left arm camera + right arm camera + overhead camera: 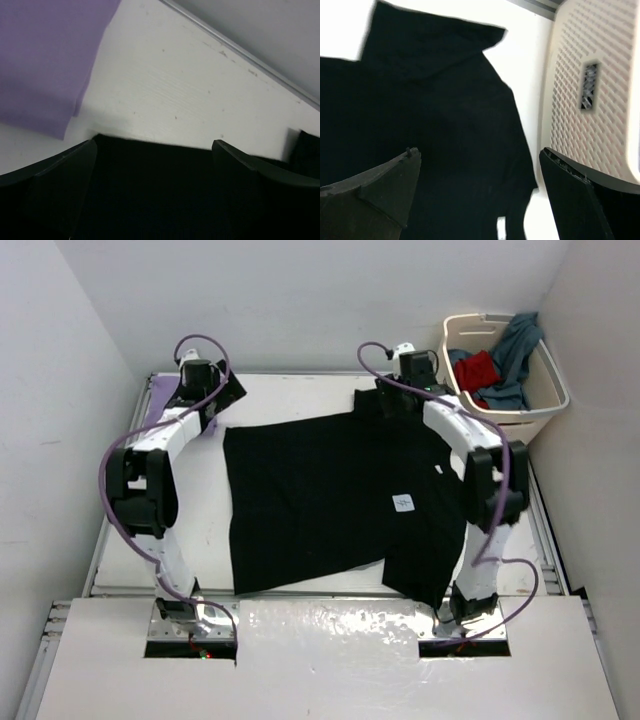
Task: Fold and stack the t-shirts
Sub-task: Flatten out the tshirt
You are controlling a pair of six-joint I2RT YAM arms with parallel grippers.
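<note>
While the left pincer [154, 150] hangs over the far left corner of the black t-shirt [330, 500] and the right pincer [479, 155] over its far sleeve beside the laundry basket [545, 410], both stand open with nothing gripped, so I judge the first fold is due. To do it well, pinch matching points along one edge, lift just clear of the bench [290, 405], and carry both sides evenly so the crease runs straight. The black shirt lies spread, slightly skewed, a small white label showing. A lavender t-shirt [45, 65] lies folded at the far left; the red t-shirt [478, 370] and teal t-shirt [515, 345] sit in the basket
</note>
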